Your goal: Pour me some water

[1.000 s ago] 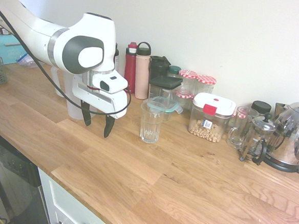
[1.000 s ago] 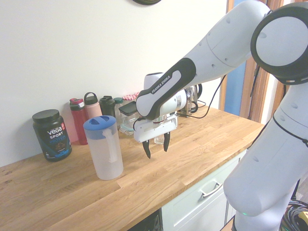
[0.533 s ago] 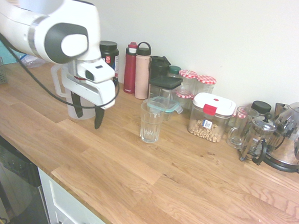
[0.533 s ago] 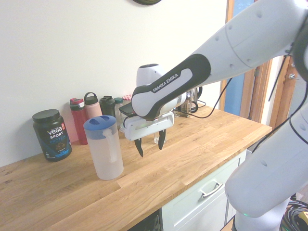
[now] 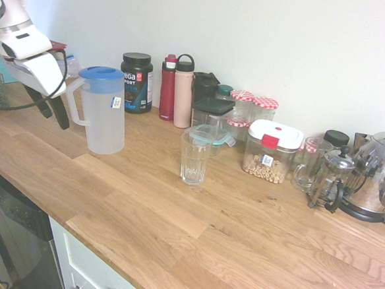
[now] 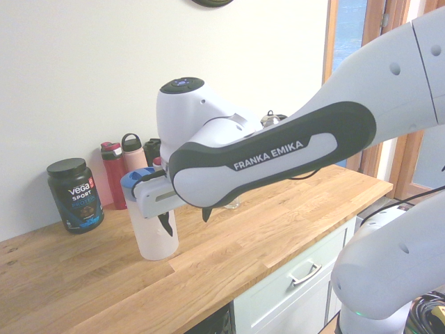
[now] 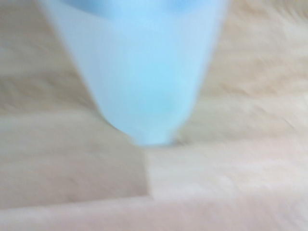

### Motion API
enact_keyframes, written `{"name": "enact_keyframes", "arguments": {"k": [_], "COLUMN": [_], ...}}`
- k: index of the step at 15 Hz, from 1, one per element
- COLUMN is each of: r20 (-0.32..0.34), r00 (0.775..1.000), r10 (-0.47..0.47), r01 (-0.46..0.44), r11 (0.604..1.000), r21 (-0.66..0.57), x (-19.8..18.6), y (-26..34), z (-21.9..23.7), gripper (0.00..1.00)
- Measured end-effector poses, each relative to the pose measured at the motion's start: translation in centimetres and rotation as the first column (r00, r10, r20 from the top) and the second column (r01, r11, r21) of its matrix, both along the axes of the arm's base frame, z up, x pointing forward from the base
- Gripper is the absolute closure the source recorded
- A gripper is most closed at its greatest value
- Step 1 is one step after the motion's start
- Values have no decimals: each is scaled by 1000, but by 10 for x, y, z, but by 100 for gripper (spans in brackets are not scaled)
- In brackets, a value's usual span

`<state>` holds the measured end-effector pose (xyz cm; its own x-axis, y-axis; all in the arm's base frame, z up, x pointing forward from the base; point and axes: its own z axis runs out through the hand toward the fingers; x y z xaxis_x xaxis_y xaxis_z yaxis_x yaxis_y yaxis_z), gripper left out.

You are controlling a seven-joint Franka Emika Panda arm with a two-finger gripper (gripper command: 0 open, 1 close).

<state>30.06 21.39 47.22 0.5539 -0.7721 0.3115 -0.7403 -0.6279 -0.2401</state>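
Nothing of the pour looks done: the pitcher stands upright with its blue lid on, towards the counter's back edge, any water too faint to see. The gripper hangs beside its handle, jaws wide apart and empty. The glass, nearby mid-counter, looks empty, so all 3 steps remain: grasp, carry, tip.

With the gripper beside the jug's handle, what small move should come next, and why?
Probably ease the open gripper sideways around the jug handle, then close. The gripper hangs empty just off the handle side, the jug stands upright with its blue lid on, and the glass waits beside it on the counter.
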Motion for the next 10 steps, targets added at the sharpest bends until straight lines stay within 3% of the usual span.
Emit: {"name": "enact_keyframes", "arguments": {"k": [3,6,7,10], "r20": [124,172,177,161], "r00": [992,985,984,987], "r10": [21,21,20,18], "r01": [-19,-16,-16,-17], "r11": [1000,999,1000,1000], "r21": [-18,-29,-24,-12], "x": [12,41,49,63], "y": [19,16,15,15], "z": [15,18,17,3], "gripper": [0,0,100,100]}}
